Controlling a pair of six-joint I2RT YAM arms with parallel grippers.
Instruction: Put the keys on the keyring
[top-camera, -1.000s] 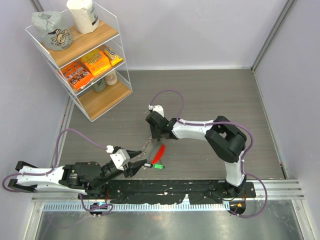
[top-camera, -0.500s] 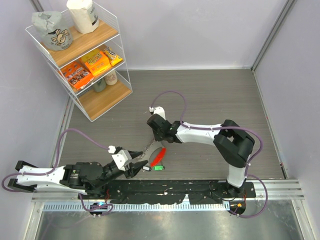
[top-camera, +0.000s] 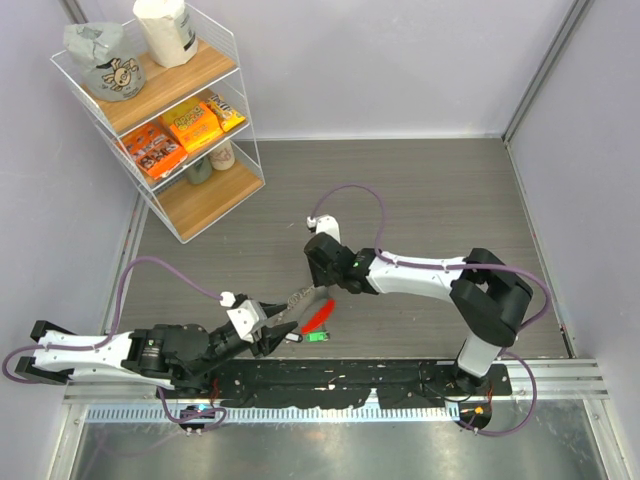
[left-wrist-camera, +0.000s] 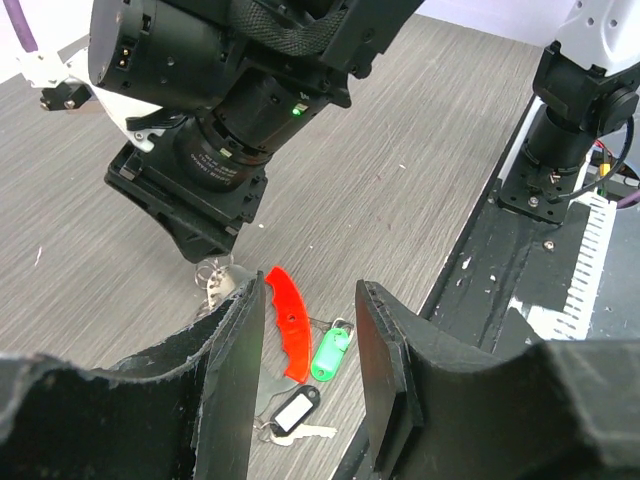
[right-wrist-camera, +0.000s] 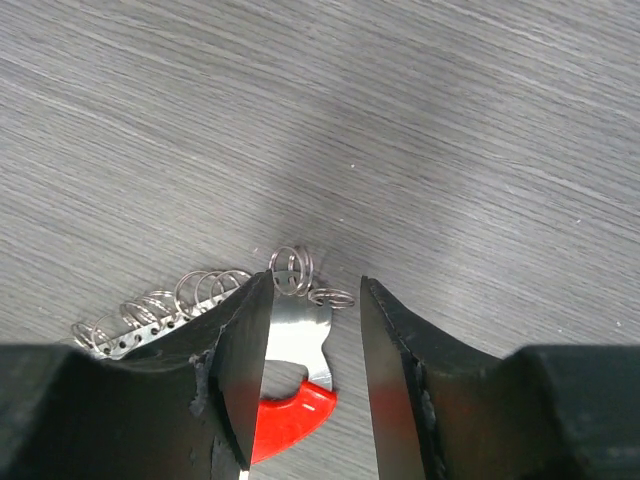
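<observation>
The keyring (top-camera: 319, 315) lies on the grey table in front of the arms, with a bright red arc (left-wrist-camera: 285, 320) and a silvery plate (right-wrist-camera: 296, 335) carrying several small rings (right-wrist-camera: 150, 314). The green key (top-camera: 318, 336) (left-wrist-camera: 331, 352) and the black key (top-camera: 294, 337) (left-wrist-camera: 291, 411) lie just beside the red arc. My right gripper (top-camera: 320, 289) (right-wrist-camera: 315, 287) hangs part open over the plate, which lies flat between its fingers. My left gripper (top-camera: 278, 334) (left-wrist-camera: 311, 288) is part open and well above the table, with both keys in view between its fingers, untouched.
A wire shelf (top-camera: 160, 110) with snack packs stands at the back left. The black mounting rail (top-camera: 350, 376) (left-wrist-camera: 500, 270) runs along the near edge, right next to the keys. The right arm's base (left-wrist-camera: 575, 100) stands on it.
My right gripper has risen a little over the keyring and opened wider. The keyring has shifted slightly toward the rail. The left gripper has barely moved.
</observation>
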